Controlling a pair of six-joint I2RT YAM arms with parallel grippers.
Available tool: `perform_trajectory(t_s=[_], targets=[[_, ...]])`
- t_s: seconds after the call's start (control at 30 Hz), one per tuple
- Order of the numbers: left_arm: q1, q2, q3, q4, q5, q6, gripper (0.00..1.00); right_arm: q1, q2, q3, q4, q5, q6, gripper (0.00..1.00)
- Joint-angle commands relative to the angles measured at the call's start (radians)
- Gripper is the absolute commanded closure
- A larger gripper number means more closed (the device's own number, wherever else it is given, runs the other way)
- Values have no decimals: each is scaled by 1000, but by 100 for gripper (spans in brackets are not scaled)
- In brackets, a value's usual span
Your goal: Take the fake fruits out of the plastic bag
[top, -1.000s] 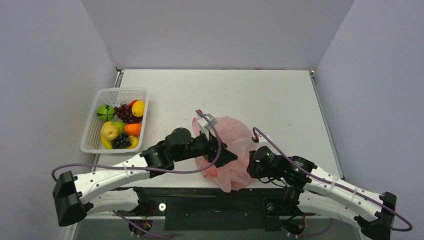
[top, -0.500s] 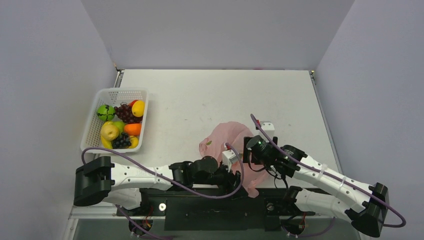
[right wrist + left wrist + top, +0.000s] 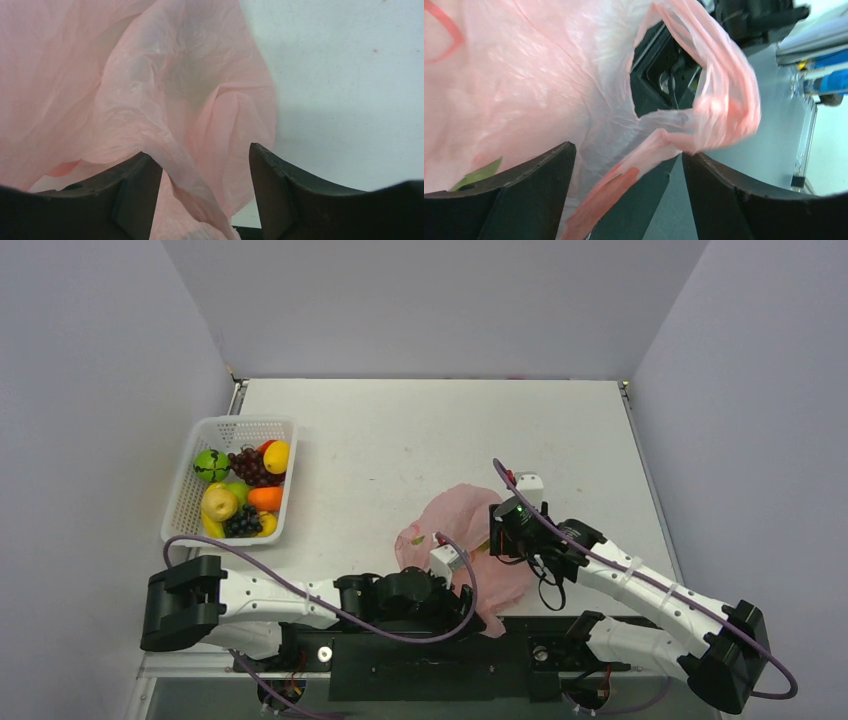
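The left gripper [image 3: 625,167] is gaping wide around a loose strip of the pink plastic bag [image 3: 462,532]. The right gripper [image 3: 200,155] is spreading less wide over the bag's crumpled film. The fake fruits [image 3: 243,490] are sitting in a white mesh basket [image 3: 184,508], well left of the bag.

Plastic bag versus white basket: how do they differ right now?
The plastic bag is pink, limp film crumpled by the near edge; the basket is rigid white mesh on the left. The basket holds the fake fruits; the bag shows none. Both sit on the table.
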Motion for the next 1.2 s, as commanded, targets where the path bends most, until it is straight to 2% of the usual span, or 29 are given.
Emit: perform_trajectory(t_s=[0.0,0.07,0.13,0.2,0.33,0.43,0.47,0.5,0.63,0.67,0.77,0.8,0.93,1.1,1.17], targets=[[44,-107,50,-34,-140,26,22,0,-27,-34,81,-41,-9,50],[75,-116,64,-43,-168,40,21,1,-42,-47,103,-63,-1,75],[91,-103,97,-72,-199,59,21,3,-73,-51,130,-82,5,90],[95,-80,140,-118,-230,83,21,3,-92,-43,139,-94,6,98],[97,-61,199,-180,-273,91,28,3,-120,-25,140,-97,-2,100],[96,-118,164,-76,-164,149,27,2,-126,-24,138,-89,-12,100],[96,-132,142,-57,-129,168,25,2,-124,-23,133,-89,-14,99],[97,-158,132,-48,-30,204,24,1,-123,-21,132,-87,-17,97],[95,-242,78,-110,91,247,22,3,-127,-21,121,-95,-18,66],[96,-259,68,-120,107,251,21,3,-132,-22,112,-100,-19,54],[98,-365,31,-187,98,258,20,6,-158,-24,68,-105,-16,36],[98,-413,26,-199,46,255,19,7,-166,-24,54,-106,-9,34],[117,-507,1,-186,-15,240,13,27,-226,-36,-22,-116,19,30],[140,-499,76,-215,-64,247,10,86,-271,-69,-85,-166,119,29],[147,-461,114,-224,-103,231,10,135,-290,-100,-84,-158,170,34]])
